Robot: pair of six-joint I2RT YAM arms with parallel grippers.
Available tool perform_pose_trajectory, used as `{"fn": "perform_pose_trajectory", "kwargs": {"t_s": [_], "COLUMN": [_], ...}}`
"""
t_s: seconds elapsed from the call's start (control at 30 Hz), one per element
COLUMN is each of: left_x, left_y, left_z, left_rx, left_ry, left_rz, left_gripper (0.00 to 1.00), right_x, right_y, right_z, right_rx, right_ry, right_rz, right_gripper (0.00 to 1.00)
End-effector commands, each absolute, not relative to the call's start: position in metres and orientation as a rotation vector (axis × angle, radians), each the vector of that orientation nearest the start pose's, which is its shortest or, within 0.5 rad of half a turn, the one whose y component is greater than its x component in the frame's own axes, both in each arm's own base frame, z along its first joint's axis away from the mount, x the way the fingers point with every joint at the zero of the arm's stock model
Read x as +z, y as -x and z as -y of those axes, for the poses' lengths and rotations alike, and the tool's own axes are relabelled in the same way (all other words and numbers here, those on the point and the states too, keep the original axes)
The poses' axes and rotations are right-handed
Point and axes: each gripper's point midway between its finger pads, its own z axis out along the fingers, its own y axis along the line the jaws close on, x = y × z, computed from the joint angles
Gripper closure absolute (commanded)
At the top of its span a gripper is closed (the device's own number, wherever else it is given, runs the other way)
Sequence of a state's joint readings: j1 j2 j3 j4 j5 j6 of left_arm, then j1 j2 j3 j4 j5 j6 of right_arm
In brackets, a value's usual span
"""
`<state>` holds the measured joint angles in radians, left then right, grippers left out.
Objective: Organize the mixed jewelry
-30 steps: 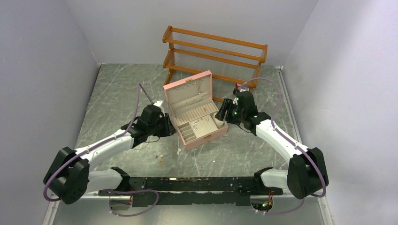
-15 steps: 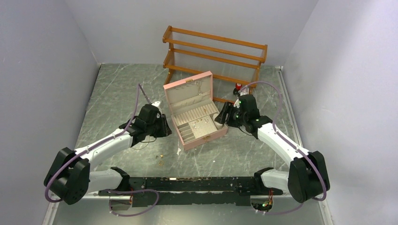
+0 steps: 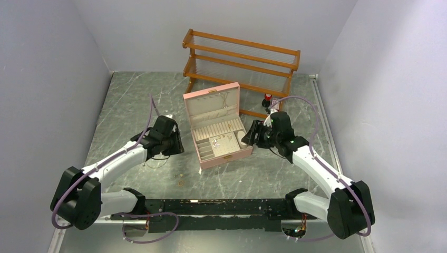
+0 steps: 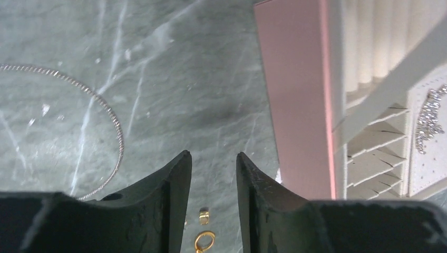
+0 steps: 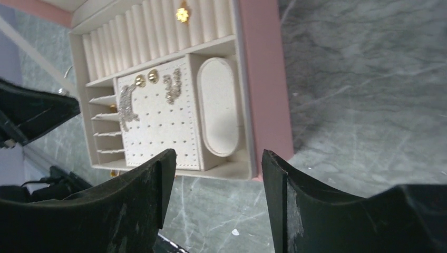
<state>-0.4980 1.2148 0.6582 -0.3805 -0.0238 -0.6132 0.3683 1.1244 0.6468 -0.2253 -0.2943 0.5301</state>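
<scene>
While left hand (image 4: 212,156) gapes empty | chain (image 4: 120,139) near | pink box wall (image 4: 295,105) beside

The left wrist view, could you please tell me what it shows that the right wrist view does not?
Only the left wrist view shows the silvery chain necklace lying on the marble table, and two tiny gold rings seen through the gap of the open left tool. Only the right wrist view shows a gold flower-shaped piece on the ring rolls, two gold studs on the perforated pad, and the oval cushion. Both show the open pink jewelry box, its sparkly silver earrings and that table.
</scene>
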Motion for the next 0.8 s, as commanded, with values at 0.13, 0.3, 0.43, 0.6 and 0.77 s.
{"fn": "perform_pose_trajectory", "kwargs": {"t_s": [0.13,0.3,0.43,0.6,0.77], "left_x": [0.058,0.057,0.049,0.037,0.028], "left_y": [-0.198,-0.18,-0.162,-0.124,-0.111], "left_z": [0.12,0.134,0.142,0.129,0.139], "left_rx": [-0.224,-0.359,-0.418,-0.256,-0.332], "left_ry": [0.283,0.258,0.279,0.342,0.35], "left_rz": [-2.749,-2.773,-2.822,-2.981,-2.984], "left_gripper": [0.44,0.45,0.56,0.57,0.59], "right_x": [0.151,0.167,0.171,0.173,0.175], "right_y": [-0.293,-0.301,-0.297,-0.288,-0.284], "right_z": [-0.149,-0.154,-0.157,-0.158,-0.156], "right_rx": [0.555,0.566,0.595,0.629,0.625], "right_ry": [-0.118,-0.08,-0.072,-0.071,-0.058], "right_rz": [-2.284,-2.258,-2.247,-2.237,-2.237], "right_gripper": [0.33,0.33,0.36,0.37,0.38]}}
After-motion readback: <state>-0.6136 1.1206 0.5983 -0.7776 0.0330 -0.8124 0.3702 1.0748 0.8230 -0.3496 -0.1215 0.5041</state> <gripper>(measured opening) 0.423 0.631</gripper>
